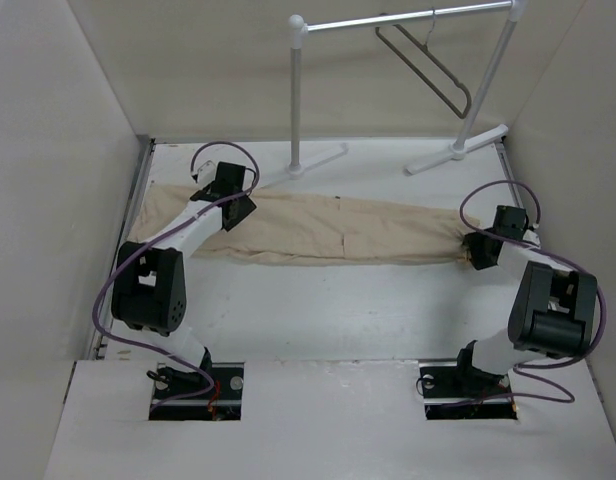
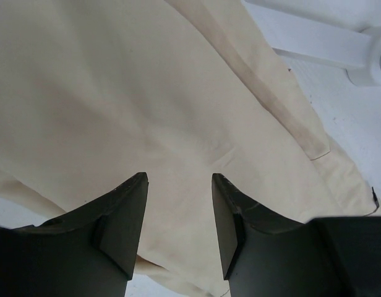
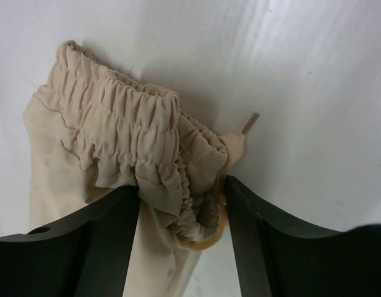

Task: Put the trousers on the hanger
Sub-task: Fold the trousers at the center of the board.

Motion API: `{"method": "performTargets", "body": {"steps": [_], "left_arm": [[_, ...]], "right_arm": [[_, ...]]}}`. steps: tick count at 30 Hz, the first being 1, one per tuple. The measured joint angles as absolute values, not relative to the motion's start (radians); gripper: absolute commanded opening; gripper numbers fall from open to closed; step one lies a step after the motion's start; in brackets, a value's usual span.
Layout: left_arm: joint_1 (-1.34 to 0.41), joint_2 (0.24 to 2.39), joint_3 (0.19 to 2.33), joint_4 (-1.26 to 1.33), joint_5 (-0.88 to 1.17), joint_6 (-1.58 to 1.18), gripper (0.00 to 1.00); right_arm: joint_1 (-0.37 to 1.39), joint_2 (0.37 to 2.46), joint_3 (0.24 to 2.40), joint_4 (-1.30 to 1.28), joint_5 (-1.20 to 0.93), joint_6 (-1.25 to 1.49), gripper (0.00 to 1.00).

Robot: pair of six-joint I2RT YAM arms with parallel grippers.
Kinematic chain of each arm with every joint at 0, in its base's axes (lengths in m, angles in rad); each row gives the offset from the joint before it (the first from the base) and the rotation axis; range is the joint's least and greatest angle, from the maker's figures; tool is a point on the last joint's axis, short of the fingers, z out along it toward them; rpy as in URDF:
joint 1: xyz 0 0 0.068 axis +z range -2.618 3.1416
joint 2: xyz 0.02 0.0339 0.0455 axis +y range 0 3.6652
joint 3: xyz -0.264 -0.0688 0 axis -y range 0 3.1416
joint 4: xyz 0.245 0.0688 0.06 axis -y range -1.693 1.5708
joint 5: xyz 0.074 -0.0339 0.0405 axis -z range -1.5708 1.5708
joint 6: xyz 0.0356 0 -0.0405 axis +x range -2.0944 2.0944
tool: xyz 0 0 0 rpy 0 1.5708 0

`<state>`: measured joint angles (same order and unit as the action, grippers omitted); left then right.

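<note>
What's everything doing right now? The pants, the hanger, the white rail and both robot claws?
trousers: lying flat, stretched out across the table, not on the hanger.
hanger: hanging on the rail, empty.
rail: standing upright.
left gripper: open, over the cloth.
right gripper: fingers either side of the bunched waistband; cannot tell if it squeezes.

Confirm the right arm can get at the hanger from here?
Probably yes: the hanger hangs free on the rail beyond the right claw, nothing between. But the waistband of the trousers fills its jaws, so it must let go first.
</note>
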<state>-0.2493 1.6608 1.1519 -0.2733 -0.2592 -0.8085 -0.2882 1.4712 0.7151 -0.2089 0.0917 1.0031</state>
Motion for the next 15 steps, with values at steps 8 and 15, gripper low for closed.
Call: {"method": "performTargets", "body": {"steps": [8,15], "left_arm": [[-0.221,1.61,1.111,-0.281,-0.26,-0.81,0.44],[-0.206,1.563,1.109,-0.304,-0.262,-0.809,0.43]], "right_arm": [[-0.267,1.484,0.687,-0.125,0.109,1.051,0.11],[-0.185,1.169,0.675,-0.279,0.234,1.003,0.09]]}}
